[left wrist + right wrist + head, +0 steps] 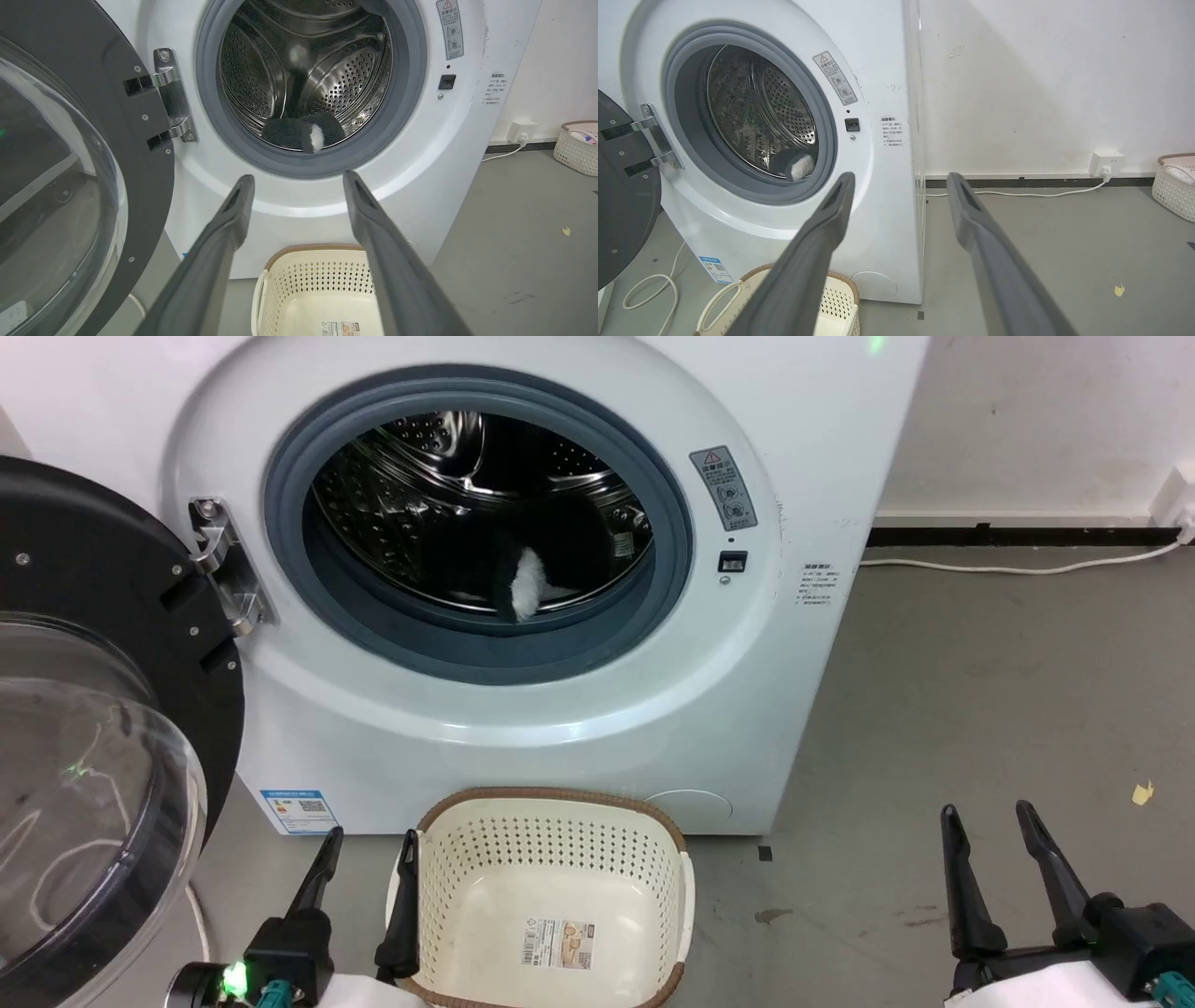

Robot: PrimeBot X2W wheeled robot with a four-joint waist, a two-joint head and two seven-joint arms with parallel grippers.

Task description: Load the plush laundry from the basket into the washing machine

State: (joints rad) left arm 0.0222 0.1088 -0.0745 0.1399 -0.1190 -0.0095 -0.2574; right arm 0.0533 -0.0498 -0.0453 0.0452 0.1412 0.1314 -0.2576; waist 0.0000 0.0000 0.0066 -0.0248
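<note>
At the left edge, the black-framed door (103, 569) of the washing machine (523, 737) hangs swung wide, its clear bubble turned toward the robot. Just right of it, on the near side, the left gripper (371, 838) is released, its two fingers spread with nothing between them. Its right-hand finger sits just beside the left wall of the basket (551, 795); I cannot tell whether it touches.

The basket stands on the floor at the foot of the machine, with nothing on its bare floor but the label sticker (558, 943). Farther off and higher, inside the steel drum (411, 495), the plush laundry (527, 581) lies low near the front. It is a black lump with one white patch showing, and it sits past the grey door ring.

From that I judge the loading itself done: nothing is left in the basket to move, and only the open door looks unfinished. Well to the right, over the grey floor, the right gripper (988, 810) is likewise spread and empty, touching nothing.
</note>
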